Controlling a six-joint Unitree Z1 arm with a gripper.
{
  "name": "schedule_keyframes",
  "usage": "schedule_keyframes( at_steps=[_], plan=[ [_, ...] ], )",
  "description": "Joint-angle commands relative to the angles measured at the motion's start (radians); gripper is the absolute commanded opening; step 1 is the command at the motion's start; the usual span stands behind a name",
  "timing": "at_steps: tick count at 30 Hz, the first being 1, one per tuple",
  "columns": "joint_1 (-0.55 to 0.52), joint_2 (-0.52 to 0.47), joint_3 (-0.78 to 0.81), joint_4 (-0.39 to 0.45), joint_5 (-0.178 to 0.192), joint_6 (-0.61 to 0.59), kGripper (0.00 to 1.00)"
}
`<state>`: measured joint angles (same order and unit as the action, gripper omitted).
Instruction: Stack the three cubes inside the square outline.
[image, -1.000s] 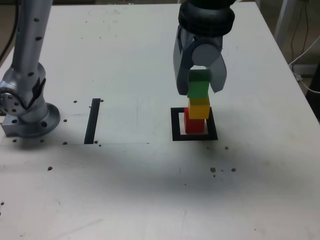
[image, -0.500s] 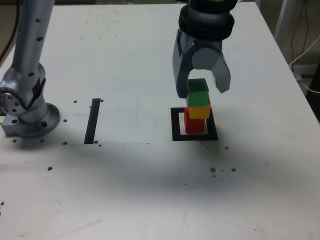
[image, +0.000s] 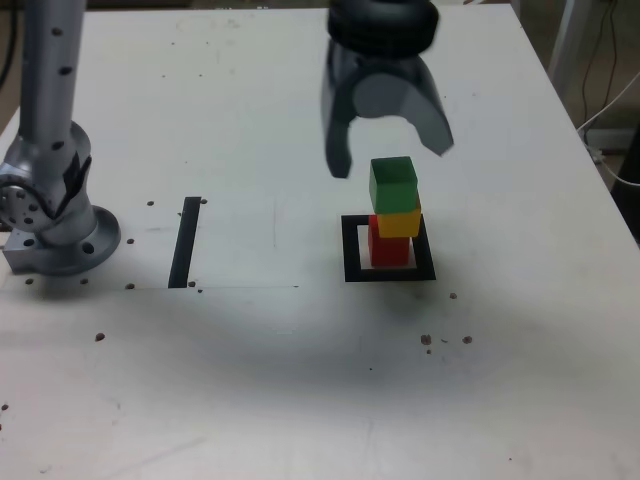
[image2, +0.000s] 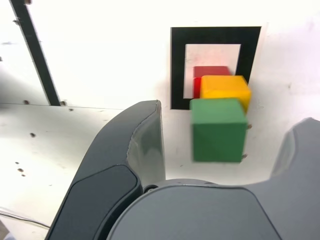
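Three cubes stand stacked inside the square outline (image: 389, 249): the red cube (image: 388, 245) at the bottom, the yellow cube (image: 399, 219) on it, the green cube (image: 393, 183) on top. The tower leans slightly, each cube offset from the one below. My gripper (image: 392, 158) hangs open above and behind the green cube, touching nothing. In the wrist view the green cube (image2: 218, 129) lies between my spread fingers (image2: 145, 145), over the yellow cube (image2: 224, 88), the red cube (image2: 207, 74) and the square outline (image2: 215, 35).
A straight black tape strip (image: 186, 240) lies on the white table at the exterior view's left. The arm's grey base (image: 55, 225) stands at the far left. Small dark specks dot the table (image: 300, 380).
My gripper opened and let go of the green cube, which now rests on the yellow one. The gripper rose and shifted toward the exterior view's left.
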<state>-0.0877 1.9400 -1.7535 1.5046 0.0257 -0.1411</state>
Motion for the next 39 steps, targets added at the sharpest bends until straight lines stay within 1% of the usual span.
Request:
schedule_keyframes(
  at_steps=[1,5,11,16,21,25,28,34,39],
  plan=[
    [0.002,-0.049,0.030,-0.005,-0.005,0.016,0.99],
    [0.002,-0.142,0.109,-0.037,-0.009,0.053,0.99],
    [0.000,-0.301,0.291,-0.122,-0.011,0.114,0.99],
    [0.011,-0.388,0.447,-0.186,-0.009,0.158,0.99],
    [0.048,-0.446,0.572,-0.238,-0.005,0.191,0.99],
    [0.086,-0.487,0.677,-0.280,0.008,0.224,0.99],
    [0.103,-0.506,0.779,-0.335,0.013,0.236,0.99],
    [0.106,-0.539,0.960,-0.475,0.007,0.238,0.99],
    [0.106,-0.555,1.040,-0.537,0.027,0.238,0.99]
  ],
)
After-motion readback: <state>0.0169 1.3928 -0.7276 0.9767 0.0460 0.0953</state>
